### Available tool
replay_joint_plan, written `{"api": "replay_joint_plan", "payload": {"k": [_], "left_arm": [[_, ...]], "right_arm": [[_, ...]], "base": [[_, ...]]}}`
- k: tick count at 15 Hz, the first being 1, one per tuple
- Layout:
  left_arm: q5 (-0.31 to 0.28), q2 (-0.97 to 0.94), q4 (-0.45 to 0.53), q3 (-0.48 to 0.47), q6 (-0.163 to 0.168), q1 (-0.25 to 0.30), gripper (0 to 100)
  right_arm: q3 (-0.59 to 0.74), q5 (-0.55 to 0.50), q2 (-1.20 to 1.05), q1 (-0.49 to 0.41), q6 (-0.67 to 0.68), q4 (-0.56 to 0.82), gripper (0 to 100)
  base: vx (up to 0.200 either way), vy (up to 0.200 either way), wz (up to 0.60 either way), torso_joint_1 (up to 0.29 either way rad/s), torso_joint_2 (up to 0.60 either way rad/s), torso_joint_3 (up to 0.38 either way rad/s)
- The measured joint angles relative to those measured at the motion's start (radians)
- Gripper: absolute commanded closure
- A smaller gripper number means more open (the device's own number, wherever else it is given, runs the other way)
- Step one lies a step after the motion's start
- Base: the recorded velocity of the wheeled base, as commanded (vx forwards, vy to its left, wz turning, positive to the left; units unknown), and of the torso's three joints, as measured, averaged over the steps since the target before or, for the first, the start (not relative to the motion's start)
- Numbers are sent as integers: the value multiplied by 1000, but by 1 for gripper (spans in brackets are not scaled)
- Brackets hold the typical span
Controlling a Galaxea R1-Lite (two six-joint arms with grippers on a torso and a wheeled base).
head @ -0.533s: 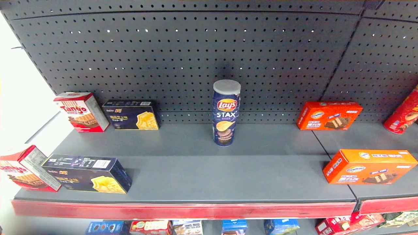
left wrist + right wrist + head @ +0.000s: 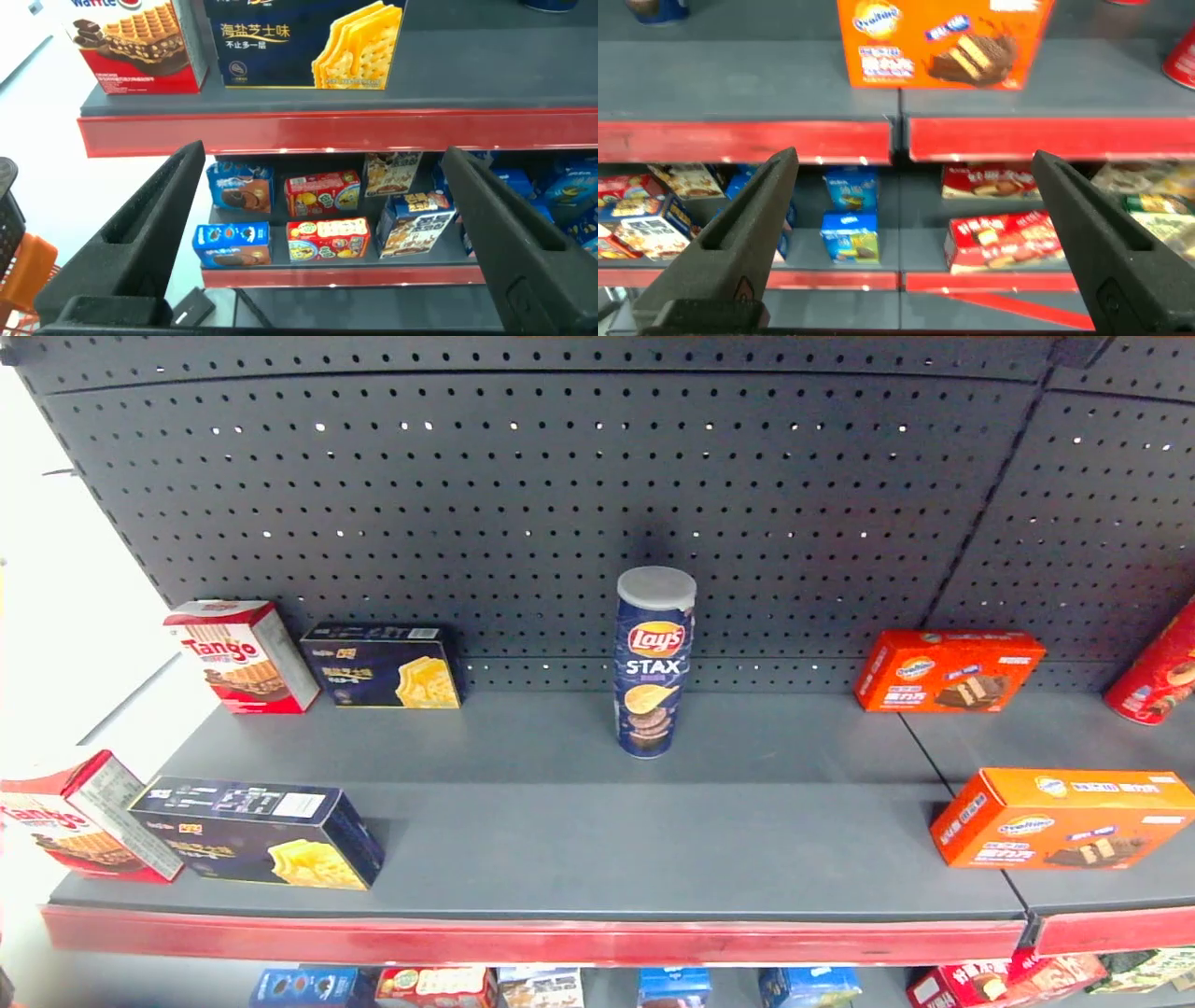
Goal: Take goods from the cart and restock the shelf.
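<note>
Shelf (image 2: pixel 560 840) of dark grey metal, edged by a red front strip (image 2: pixel 532 938) and backed by a perforated panel (image 2: pixel 523 504), is seen from above in the head view. A tall chip can (image 2: pixel 653 663) is stood upright near the middle, toward the back. It is dark blue with a grey lid, and stacked crisps are pictured on its lower half.

At the left end, two red-and-white wafer boxes are placed one behind the other, the rear one (image 2: pixel 241 656) by the panel and the front one (image 2: pixel 79 821) at the shelf's edge. Just beside each, a dark navy cracker box printed with yellow crackers is set: one at the back (image 2: pixel 383 665), one at the front (image 2: pixel 261 831).

On the right, two orange boxes showing chocolate wafers are stood on their long edges, one at the back (image 2: pixel 948 669) and one nearer the front (image 2: pixel 1060 817). A red can (image 2: pixel 1158 677) is stood upright at the far right edge. Small blue and red packages (image 2: pixel 439 987) are lined up on the lower shelf beneath.

The left claw (image 2: pixel 322 157) is held spread wide with nothing between its dark fingers, low in front of the red strip, below the front wafer and cracker boxes. The right claw (image 2: pixel 915 161) is likewise spread wide and empty, below the front orange box.
</note>
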Motion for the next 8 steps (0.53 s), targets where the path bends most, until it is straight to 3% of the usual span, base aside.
{"api": "replay_joint_plan", "payload": {"k": [8], "left_arm": [[1, 0, 0, 0, 0, 0, 0]], "right_arm": [[0, 1, 0, 1, -1, 0, 0]], "base": [[0, 0, 600, 7, 2, 2]]}}
